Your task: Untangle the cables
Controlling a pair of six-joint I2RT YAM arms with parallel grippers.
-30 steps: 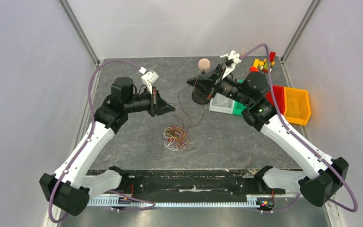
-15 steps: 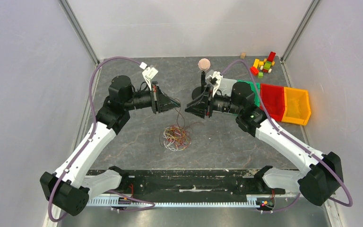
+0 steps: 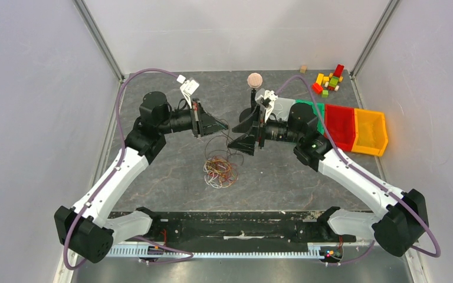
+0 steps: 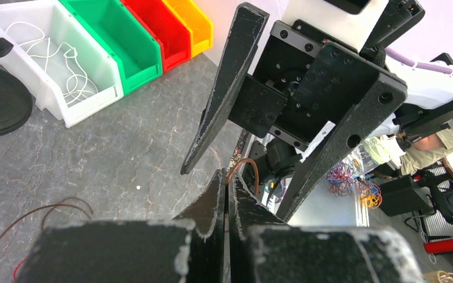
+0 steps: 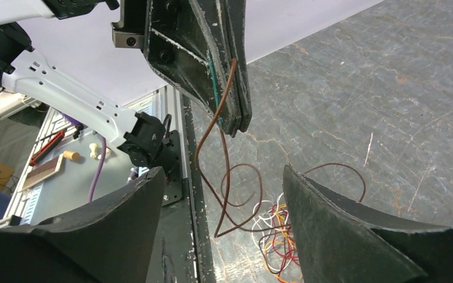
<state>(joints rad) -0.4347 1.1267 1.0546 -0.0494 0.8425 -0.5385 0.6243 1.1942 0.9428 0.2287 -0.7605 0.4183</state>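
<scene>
Now, brown strand (image 5: 226,171) handover above the cables (image 3: 220,171).
Has the left gripper (image 3: 223,126) pinched shut on one brown strand, up near-left of the stand (image 3: 254,78); has the right gripper (image 3: 236,135) spread wide, empty, facing that pinch just in front of the stand. Leaves the cables heaped on the table (image 3: 307,171) nearer than the stand, strand trailing down toward them. Best to close the right jaws on the strand just below the left pinch, then draw apart slowly, stopping if loops snag and drag the heap.
</scene>
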